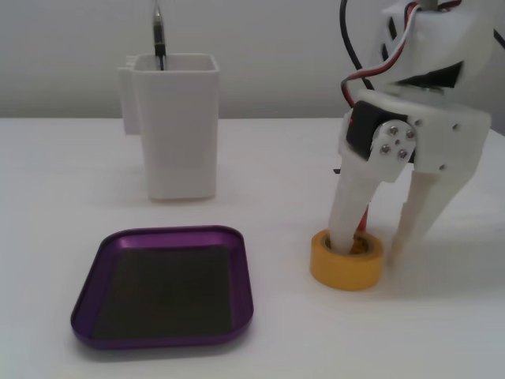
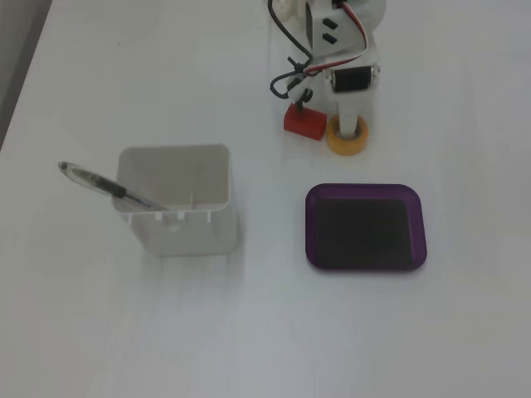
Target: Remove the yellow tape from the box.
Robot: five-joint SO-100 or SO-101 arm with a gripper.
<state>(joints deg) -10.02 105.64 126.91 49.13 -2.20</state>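
The glossy purple metal box (image 1: pixel 162 288), a shallow square tray with rounded corners and a dark matte bottom, lies nearest in a fixed view and holds nothing. Just to its right there, the yellow tape (image 1: pixel 346 260), a thick matte roll, sits flat on the white surface (image 1: pixel 63 205), outside the box. The white plastic hand (image 1: pixel 371 245) straddles the roll's wall: one finger reaches down into the core, the other stands outside the roll, so the jaws are narrowly parted around the tape. Behind the box stands a tall white plastic container (image 1: pixel 177 126) with a pen (image 2: pixel 104 186) leaning in it; the other fixed view shows the pen's full length and a small red cube (image 2: pixel 302 121) beside the tape.
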